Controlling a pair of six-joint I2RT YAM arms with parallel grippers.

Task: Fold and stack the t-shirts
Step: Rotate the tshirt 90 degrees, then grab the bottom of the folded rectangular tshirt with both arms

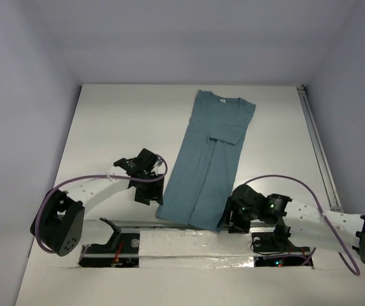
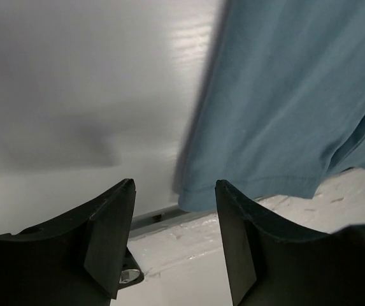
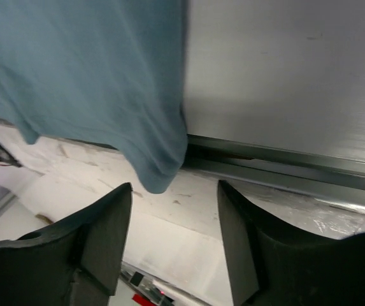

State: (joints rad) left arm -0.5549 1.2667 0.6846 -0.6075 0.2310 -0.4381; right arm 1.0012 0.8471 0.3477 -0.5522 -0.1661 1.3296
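Where hem overhangs table [image 1: 106,127], a soft, narrow-folded teal t-shirt [image 1: 207,159]; left gripper [image 2: 172,186] and right gripper [image 3: 174,187] agape, empty.

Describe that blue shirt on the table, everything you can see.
The t-shirt is plain dusty teal, thin soft cloth, no print. It lies on the white table, folded lengthwise into a long strip, collar at the far end, a sleeve turned in on top. Its hem reaches the near edge. Nothing holds it: the left gripper and right gripper stand open beside its near corners.
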